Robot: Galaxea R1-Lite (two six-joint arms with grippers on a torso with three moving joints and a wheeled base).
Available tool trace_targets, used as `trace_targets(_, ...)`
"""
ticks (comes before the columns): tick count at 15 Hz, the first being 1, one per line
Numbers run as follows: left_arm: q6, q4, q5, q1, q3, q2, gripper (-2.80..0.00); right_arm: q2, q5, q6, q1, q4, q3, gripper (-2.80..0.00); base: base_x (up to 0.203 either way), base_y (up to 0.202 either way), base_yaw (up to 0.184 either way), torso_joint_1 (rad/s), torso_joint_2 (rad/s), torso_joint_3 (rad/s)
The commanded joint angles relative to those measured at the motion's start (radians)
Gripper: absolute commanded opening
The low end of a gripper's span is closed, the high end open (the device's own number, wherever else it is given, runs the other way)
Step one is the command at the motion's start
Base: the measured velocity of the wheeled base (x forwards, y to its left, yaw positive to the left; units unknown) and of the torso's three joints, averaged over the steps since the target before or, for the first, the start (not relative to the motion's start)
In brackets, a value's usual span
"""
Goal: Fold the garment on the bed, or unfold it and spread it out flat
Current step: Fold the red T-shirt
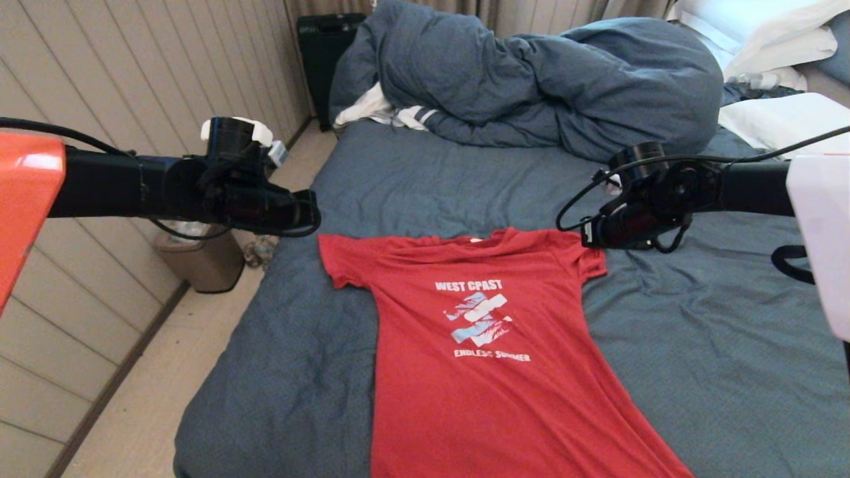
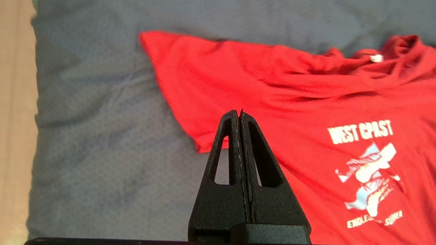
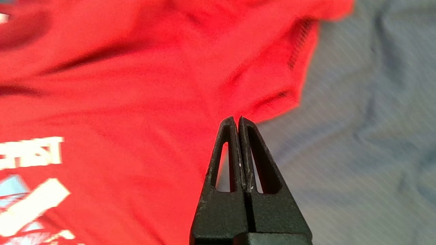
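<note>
**Q:** Where is the shirt, and what are you holding?

**A:** The shirt (image 1: 491,345) lies face up and spread on the bed (image 1: 697,345), collar toward the duvet (image 1: 531,79). My left gripper (image 1: 309,216) hangs over its left sleeve and my right gripper (image 1: 591,236) over its right shoulder; both are pinched fully closed with nothing between the fingers.

**Q:** What might go wrong?

**A:** If I go down closed, I'd only push the cloth and wrinkle it. Opening too late or too deep, I could pinch the sheet with the sleeve and drag both. Uneven grips would skew any fold.
</note>
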Motion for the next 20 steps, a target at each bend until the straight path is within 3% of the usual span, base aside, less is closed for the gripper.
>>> trace_targets(1,-0.004,0.002,-0.011,0.014,-0.014,0.057,-2.80,-0.009,0.002,-0.002,0.021,-0.006,-0.002,-2.80,0.000,0.000,0.000,0.000,0.00,0.000)
trace_targets(5,-0.052,0.053,-0.022,0.015,-0.117,0.206,-2.80,0.004,0.004,-0.002,0.037,-0.056,-0.001,-2.80,0.000,0.000,0.000,0.000,0.00,0.000)
trace_targets(9,-0.087,0.068,-0.098,0.013,-0.099,0.224,-2.80,0.006,0.004,-0.002,0.039,-0.054,-0.001,-2.80,0.000,0.000,0.000,0.000,0.00,0.000)
trace_targets(15,-0.082,0.052,-0.099,0.013,-0.102,0.225,-2.80,0.005,0.003,-0.004,0.041,-0.057,-0.002,-2.80,0.000,0.000,0.000,0.000,0.00,0.000)
trace_targets(20,-0.084,0.031,-0.100,0.012,-0.106,0.213,-2.80,0.084,0.063,-0.024,0.175,-0.138,-0.003,-2.80,0.000,0.000,0.000,0.000,0.00,0.000)
